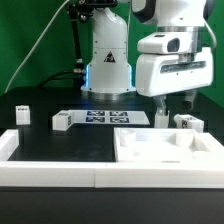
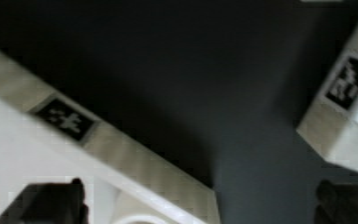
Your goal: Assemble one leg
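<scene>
Several small white legs with tags lie on the black table: one at the exterior view's far left (image 1: pixel 20 113), one beside it (image 1: pixel 62 122), one by the marker board's end (image 1: pixel 160 117) and one to the right (image 1: pixel 187 122). The large white tabletop piece (image 1: pixel 160 150) lies at the front right. My gripper (image 1: pixel 176 103) hangs open and empty just above the legs behind the tabletop. In the wrist view the gripper (image 2: pixel 199 205) has its fingers (image 2: pixel 51 202) wide apart over the tabletop's tagged edge (image 2: pixel 69 120), and a tagged leg (image 2: pixel 345 92) lies ahead.
The marker board (image 1: pixel 108 118) lies flat in the middle of the table, in front of the robot's white base (image 1: pixel 108 65). A white rail (image 1: pixel 60 170) runs along the table's front edge.
</scene>
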Robot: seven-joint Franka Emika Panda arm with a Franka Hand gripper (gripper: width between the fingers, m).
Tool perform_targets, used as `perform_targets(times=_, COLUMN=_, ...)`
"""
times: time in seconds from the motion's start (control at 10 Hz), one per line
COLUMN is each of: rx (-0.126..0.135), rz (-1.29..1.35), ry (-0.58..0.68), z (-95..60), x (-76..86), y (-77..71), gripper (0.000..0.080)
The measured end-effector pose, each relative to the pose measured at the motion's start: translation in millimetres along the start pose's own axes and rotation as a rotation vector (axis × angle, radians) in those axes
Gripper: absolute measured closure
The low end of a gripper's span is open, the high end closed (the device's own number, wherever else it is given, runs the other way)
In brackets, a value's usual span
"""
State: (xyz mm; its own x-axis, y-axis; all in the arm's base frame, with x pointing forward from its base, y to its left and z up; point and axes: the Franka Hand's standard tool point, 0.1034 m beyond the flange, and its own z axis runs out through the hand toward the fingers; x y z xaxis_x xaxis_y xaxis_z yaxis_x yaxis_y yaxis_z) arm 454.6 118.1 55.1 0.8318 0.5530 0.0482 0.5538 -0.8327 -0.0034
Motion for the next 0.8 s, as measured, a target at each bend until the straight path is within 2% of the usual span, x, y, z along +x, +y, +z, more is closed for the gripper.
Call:
perform_targets(times=0.3, rx=0.024, rz=0.308, ry=0.008, z=6.7, x=11.2, y=-32.3, gripper=0.0150)
perform_targets(times=0.4, rx=0.030, rz=0.334, ry=0.007, z=7.7, x=13.5, y=-39.7, gripper=0.0150)
perform_targets(times=0.8, rx=0.035, rz=0.324, ry=-0.069, z=9.0, x=7.5, y=-41.2, gripper=0.0150)
